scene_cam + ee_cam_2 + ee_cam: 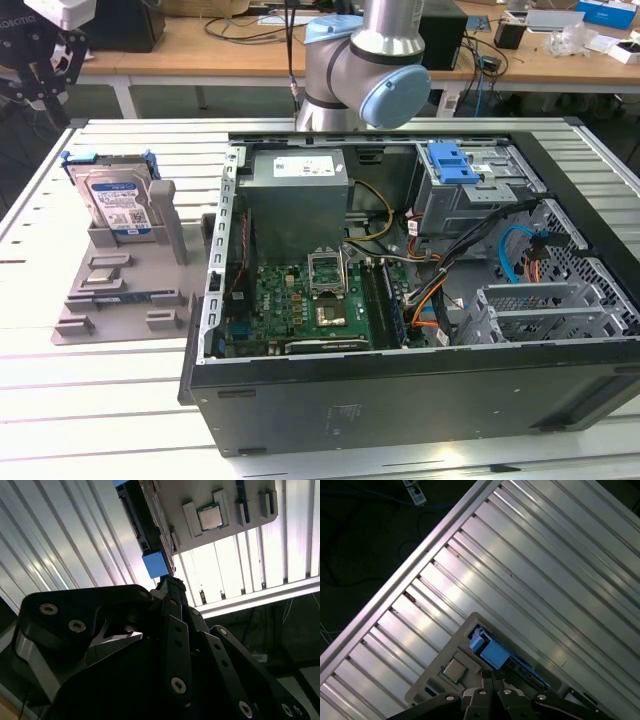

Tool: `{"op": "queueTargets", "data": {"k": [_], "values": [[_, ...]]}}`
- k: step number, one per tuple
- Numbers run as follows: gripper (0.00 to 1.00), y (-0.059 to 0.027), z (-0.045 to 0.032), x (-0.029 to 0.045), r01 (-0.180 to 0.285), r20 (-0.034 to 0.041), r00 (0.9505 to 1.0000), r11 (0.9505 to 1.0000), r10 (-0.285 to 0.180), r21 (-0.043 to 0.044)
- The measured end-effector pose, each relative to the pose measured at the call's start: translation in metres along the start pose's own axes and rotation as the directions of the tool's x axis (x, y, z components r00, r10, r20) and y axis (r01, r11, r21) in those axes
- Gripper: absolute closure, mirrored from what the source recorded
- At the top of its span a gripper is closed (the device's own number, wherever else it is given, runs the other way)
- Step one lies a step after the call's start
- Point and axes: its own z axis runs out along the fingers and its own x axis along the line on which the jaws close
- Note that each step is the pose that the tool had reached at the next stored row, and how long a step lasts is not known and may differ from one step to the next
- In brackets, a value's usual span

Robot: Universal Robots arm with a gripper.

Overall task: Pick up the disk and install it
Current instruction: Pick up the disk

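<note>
The disk [117,200] stands on edge in a grey holder [120,305] at the exterior view's left, label toward the near side, a blue rail along each side; it has not been lifted. The holder rests on a slatted metal table [100,410]. The gripper [42,72] hangs above and beyond the disk at the far left, apart from it, and I cannot tell whether its jaws are wide or narrow. In the second wrist view the gripper [170,586] points toward a blue rail end of the disk [156,564], and a chip [211,517] lies in a recess of the holder [205,492]. In the first wrist view the disk [492,653] shows just past the gripper's dark links. At the exterior view's right an open case [400,400] lies on its side, with a power supply [297,195] at the far side, a motherboard [310,300] nearer, and a blue bracket [452,162] in the far-right bay. The arm [365,65] rises behind the case.
</note>
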Motion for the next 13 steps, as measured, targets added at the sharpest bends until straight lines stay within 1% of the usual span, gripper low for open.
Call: {"op": "queueTargets", "data": {"k": [4,7,10,13], "values": [[0.89,0.0000,0.0000,0.0000,0.032,-0.0014,0.9995,0.9995,-0.032,-0.0007],[0.89,0.0000,0.0000,0.0000,0.073,-0.0032,0.9973,0.9973,-0.073,-0.0018],[0.89,0.0000,0.0000,0.0000,0.113,-0.0049,0.9936,0.9936,-0.113,-0.0029],[0.89,0.0000,0.0000,0.0000,0.157,-0.0068,0.9876,0.9876,-0.157,-0.0042]]}}
